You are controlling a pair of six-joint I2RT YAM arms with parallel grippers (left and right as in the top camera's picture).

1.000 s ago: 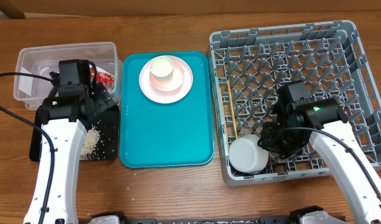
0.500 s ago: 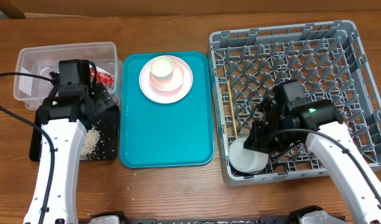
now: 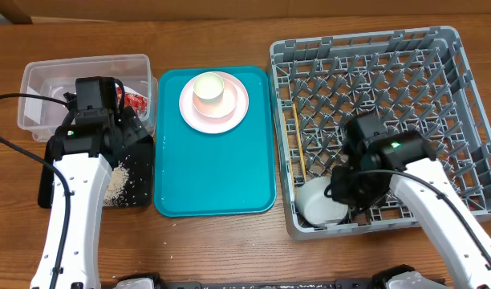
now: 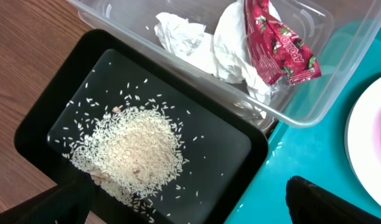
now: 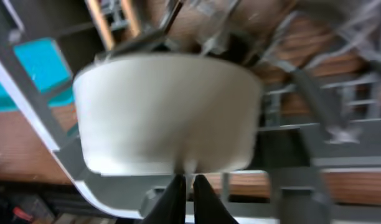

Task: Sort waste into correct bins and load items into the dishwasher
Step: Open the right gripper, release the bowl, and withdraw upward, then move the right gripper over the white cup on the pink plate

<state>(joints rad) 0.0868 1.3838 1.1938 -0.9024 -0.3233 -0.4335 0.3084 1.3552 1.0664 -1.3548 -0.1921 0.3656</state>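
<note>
The right tool (image 5: 187, 186) is shut against the white bowl (image 3: 316, 205), though that wrist view is blurred. The bowl sits in the 7 o'clock corner of the rack (image 3: 366, 44). Chopsticks (image 3: 295, 136) lie along the rack's 9 o'clock wall. The left tool (image 4: 190, 205) hangs released, fingers wide apart, over the black tray (image 4: 225, 149), where rice (image 4: 131, 152) is heaped. At the tray's 12 o'clock the tub (image 3: 37, 74) holds the napkin (image 4: 197, 46) and the wrapper (image 4: 274, 46). Between tub and rack on the desk (image 3: 229, 249) lies the teal tray (image 3: 213, 177). Toward its 12 o'clock edge it carries the plate (image 3: 239, 109) with the pink bowl (image 3: 212, 90) on top.
</note>
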